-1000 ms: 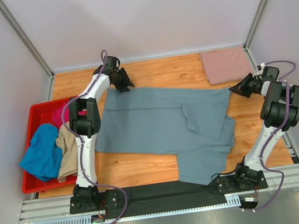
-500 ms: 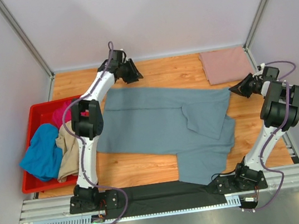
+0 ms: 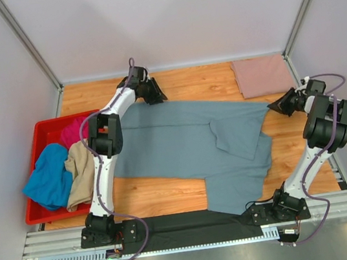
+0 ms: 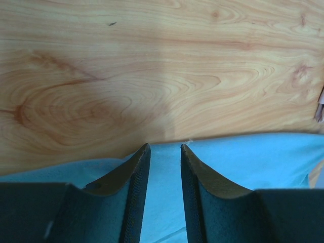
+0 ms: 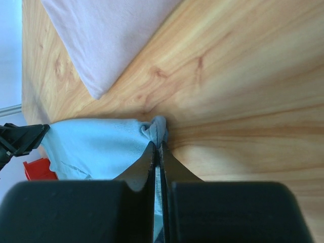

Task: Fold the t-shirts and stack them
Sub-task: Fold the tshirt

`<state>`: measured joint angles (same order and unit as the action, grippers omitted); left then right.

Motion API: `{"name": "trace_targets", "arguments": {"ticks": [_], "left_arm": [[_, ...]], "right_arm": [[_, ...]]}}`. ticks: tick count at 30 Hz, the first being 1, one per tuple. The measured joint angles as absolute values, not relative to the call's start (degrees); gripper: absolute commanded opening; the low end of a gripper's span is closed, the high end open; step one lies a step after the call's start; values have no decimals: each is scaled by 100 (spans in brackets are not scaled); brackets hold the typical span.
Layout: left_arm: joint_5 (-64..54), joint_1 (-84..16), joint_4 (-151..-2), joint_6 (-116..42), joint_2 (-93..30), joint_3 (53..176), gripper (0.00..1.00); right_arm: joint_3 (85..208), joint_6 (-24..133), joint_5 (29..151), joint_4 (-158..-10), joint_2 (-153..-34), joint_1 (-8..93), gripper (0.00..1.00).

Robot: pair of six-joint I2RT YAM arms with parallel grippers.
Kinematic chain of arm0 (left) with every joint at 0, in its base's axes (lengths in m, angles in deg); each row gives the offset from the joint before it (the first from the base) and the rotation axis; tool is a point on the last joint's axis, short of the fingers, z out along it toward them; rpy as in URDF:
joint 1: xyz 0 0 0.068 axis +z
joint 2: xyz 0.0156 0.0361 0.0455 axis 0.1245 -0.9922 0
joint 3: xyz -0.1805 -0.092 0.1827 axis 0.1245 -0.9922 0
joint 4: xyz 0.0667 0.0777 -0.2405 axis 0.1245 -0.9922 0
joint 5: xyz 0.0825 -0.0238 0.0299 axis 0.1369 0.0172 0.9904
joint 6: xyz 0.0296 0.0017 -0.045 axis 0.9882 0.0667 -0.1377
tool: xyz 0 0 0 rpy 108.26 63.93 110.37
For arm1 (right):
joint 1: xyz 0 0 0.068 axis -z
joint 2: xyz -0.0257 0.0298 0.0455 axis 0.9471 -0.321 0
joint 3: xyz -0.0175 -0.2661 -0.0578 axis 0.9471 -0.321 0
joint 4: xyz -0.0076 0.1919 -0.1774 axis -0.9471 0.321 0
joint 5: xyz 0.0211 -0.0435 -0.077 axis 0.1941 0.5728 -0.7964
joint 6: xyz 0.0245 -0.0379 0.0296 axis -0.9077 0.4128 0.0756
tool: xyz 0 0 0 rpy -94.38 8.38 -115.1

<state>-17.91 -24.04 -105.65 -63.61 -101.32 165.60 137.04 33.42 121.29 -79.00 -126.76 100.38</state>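
Observation:
The large grey-blue t-shirt [image 3: 188, 141] lies spread across the wooden table, partly folded at its right side. My left gripper [image 3: 154, 94] hovers open over the shirt's far edge; in the left wrist view its fingertips [image 4: 165, 148] straddle flat cloth [image 4: 238, 162] with a gap between them. My right gripper [image 3: 274, 106] is shut on the shirt's far right corner, and a bunched nub of cloth [image 5: 158, 129] sticks out past the closed tips [image 5: 158, 147]. A folded dusty-pink t-shirt [image 3: 261, 75] lies at the back right, also seen in the right wrist view [image 5: 111, 35].
A red plastic bin [image 3: 38, 132] at the left holds bright blue [image 3: 46, 175], magenta [image 3: 74, 132] and beige [image 3: 81, 173] t-shirts. Bare wood [image 3: 199, 80] runs along the far edge. White walls and metal posts close in the table.
My left gripper has moved right along the shirt's far edge and its jaws have narrowed a little. The right gripper keeps its grip on the corner, which has barely moved.

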Motion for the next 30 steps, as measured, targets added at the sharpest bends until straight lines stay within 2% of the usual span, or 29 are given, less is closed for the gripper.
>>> {"name": "trace_targets", "arguments": {"ticks": [6, 10, 15, 17, 19, 20, 25, 30], "left_arm": [[-1811, -2382, -10550, -6361, -10132, 16549, 41], [-1918, -2371, -10521, -6368, -10132, 16552, 45], [-2113, -2327, -10541, -6495, -10117, 16552, 49], [-2119, -2316, -10646, -6562, -10069, 16552, 50], [-2108, -2312, -10838, -6621, -9940, 16521, 50], [-2097, -2318, -10932, -6621, -9826, 16445, 50], [-2097, -2561, -11199, -6486, -8753, 15507, 50], [-2458, -3429, -11094, -6267, -7665, 14340, 50]], "right_arm": [[13465, 3339, 12138, -7913, -12633, 10093, 0], [13494, 3248, 12210, -7978, -12650, 10099, 1], [14018, 3079, 12191, -7721, -12810, 10029, 17], [14331, 3071, 11937, -7397, -12775, 9946, 27], [14547, 3051, 11576, -6927, -12637, 9885, 32], [14598, 3033, 11347, -6636, -12495, 9850, 36], [14410, 2998, 10564, -5002, -11372, 9780, 40], [13710, 3016, 10103, -3780, -9953, 9485, 44]]}}
